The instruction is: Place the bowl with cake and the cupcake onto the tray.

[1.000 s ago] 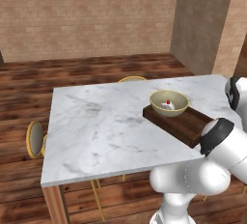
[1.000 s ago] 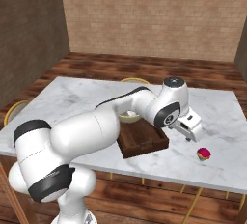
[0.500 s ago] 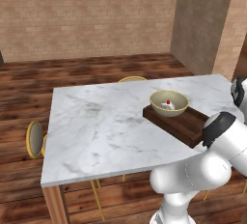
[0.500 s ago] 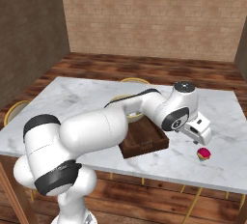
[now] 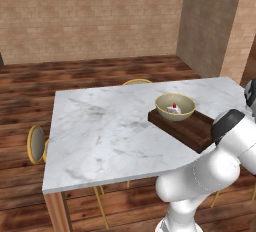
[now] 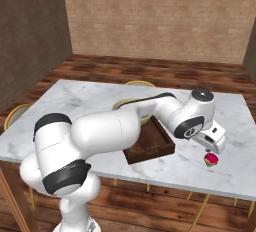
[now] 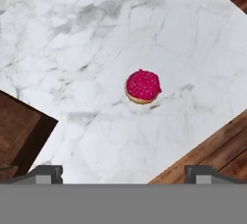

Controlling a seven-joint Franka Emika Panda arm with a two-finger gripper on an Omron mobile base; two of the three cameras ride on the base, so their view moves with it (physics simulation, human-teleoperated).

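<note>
From the left base view we see the bowl with cake [image 5: 174, 107] sitting on the tray [image 5: 192, 128]. In the hand view, fingers [image 7: 44, 174] spread apart, nothing held; cupcake [image 7: 143, 86] on marble table [image 7: 87, 39], tray corner at 8 o'clock. No legible writing.

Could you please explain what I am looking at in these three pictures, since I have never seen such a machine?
It is a white robot arm in a simulated kitchen. Two pictures come from cameras behind the arm, left and right; the third looks down from the hand itself. On the marble table sits a dark wooden tray with a tan bowl holding a cake slice on it. A small pink-topped cupcake stands apart on the marble. The hand hangs open just above the cupcake and holds nothing.
</note>
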